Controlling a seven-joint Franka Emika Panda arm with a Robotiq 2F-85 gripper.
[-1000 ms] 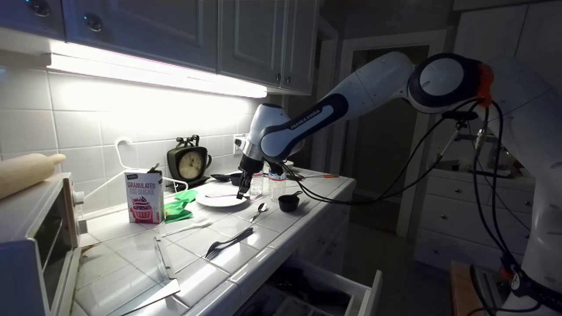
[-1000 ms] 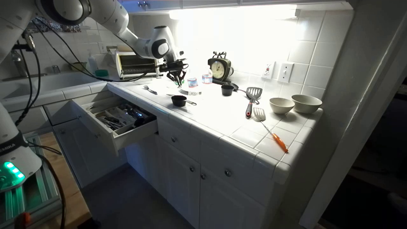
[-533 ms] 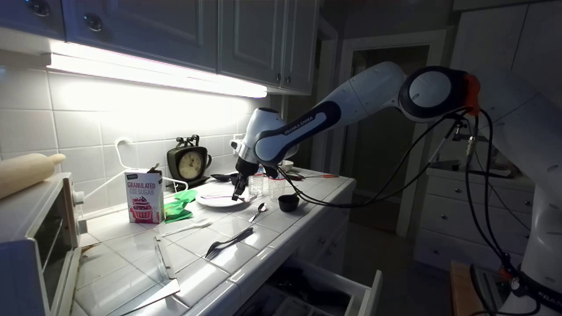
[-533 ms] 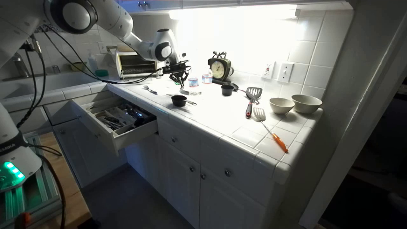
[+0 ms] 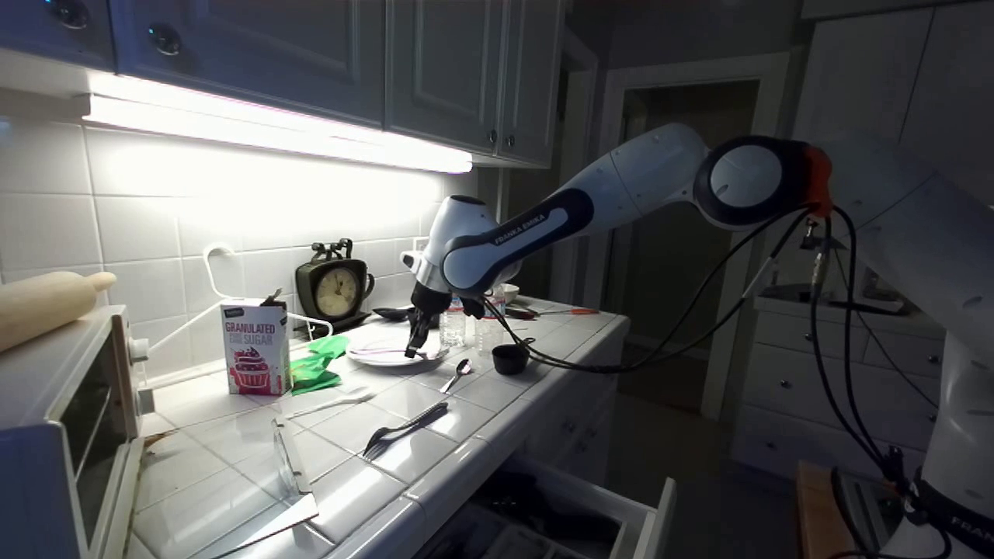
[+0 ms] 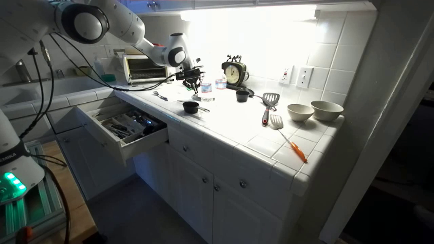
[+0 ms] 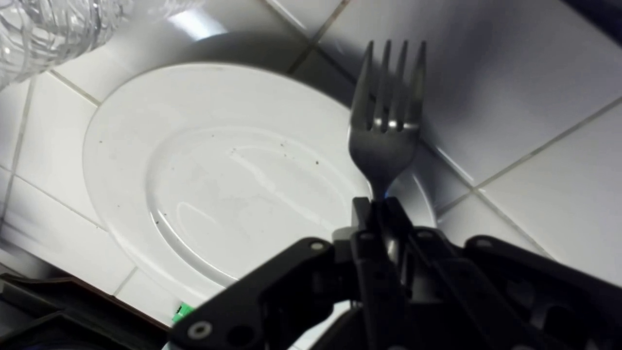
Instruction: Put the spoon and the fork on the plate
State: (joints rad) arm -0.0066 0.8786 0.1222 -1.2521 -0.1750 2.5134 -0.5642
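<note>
Wrist view: fork (image 7: 384, 146), plate (image 7: 243, 189) partly hidden by claw (image 7: 378, 211).

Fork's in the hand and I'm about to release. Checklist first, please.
1. Grip: ok; the hand is shut on the fork.
2. Whole fork over the plate: not ok; in the wrist view its head shows past the rim.
3. Fork touching the plate: cannot tell.
4. Fork clear of the bottle: ok in the wrist view.
5. Intended fork: cannot tell; a second fork lies on the counter.
6. Placing the spoon: not ok; it lies on the counter.
</note>
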